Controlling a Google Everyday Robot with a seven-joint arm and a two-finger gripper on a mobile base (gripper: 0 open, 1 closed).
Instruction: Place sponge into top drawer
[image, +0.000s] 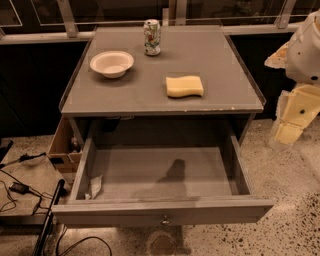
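The pale yellow sponge (184, 86) lies flat on the grey cabinet top (140, 92), toward its front right. Below it the top drawer (160, 172) is pulled fully out, showing its flat grey bottom, grey front panel and small round knob (165, 220). My cream-coloured gripper (290, 125) hangs off the cabinet's right side, well above the height of the cabinet top. It is well to the right of the sponge and touches nothing.
A white bowl (112, 63) and a drink can (152, 37) stand at the back of the cabinet top. A crumpled scrap (95, 187) lies in the drawer's front left corner. Cables and a board (22, 187) lie on the floor at left.
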